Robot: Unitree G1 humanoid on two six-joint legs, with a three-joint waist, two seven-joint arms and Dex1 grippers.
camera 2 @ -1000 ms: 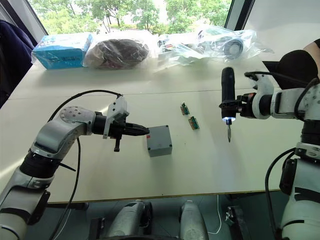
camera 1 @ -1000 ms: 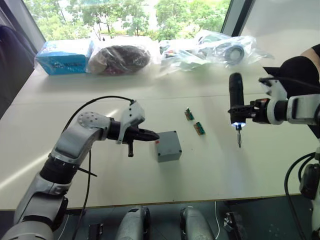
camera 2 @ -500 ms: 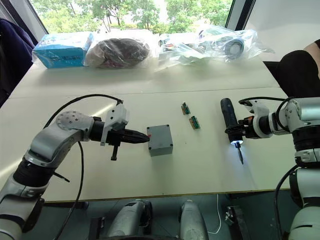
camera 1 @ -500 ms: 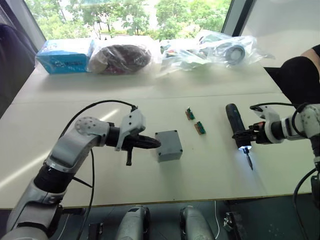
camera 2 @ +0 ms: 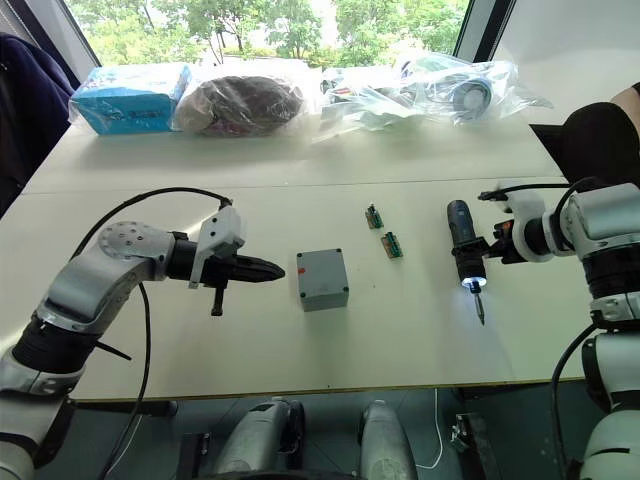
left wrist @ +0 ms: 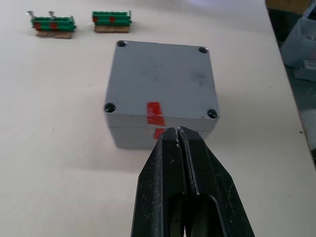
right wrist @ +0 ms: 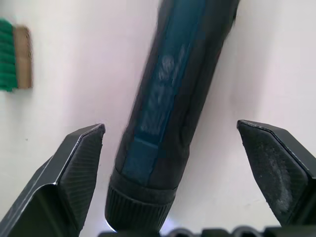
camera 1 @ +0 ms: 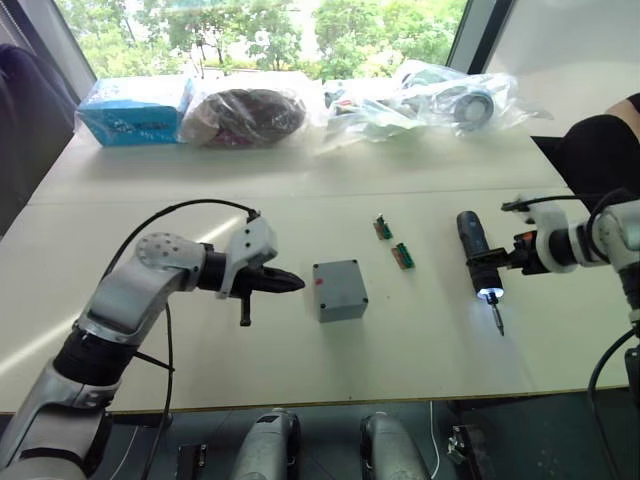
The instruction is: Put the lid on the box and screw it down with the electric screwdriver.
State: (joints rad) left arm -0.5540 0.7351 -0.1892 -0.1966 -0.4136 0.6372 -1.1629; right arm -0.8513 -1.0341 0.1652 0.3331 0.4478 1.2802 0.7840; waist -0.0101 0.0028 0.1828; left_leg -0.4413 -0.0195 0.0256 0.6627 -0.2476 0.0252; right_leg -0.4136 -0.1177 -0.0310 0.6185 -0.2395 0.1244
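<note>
White table (camera 1: 300, 180), two green parts (camera 1: 391, 241) between lidded box (camera 1: 339, 289) and screwdriver (camera 1: 474, 252); left jaws pressed together, right jaws wide

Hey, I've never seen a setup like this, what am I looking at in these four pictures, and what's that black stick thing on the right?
This is a two-armed humanoid robot at a white table. Two pictures come from cameras in its head, looking down over its arms. The other two come from cameras on its wrists.

The left claw is shut and empty, pointing at a grey box with its lid already on. The black stick is an electric screwdriver, lying on the table with its tip light glowing. The right claw is open around it, not gripping.

Two small green parts lie beyond the box, and bagged items sit by the window.
</note>
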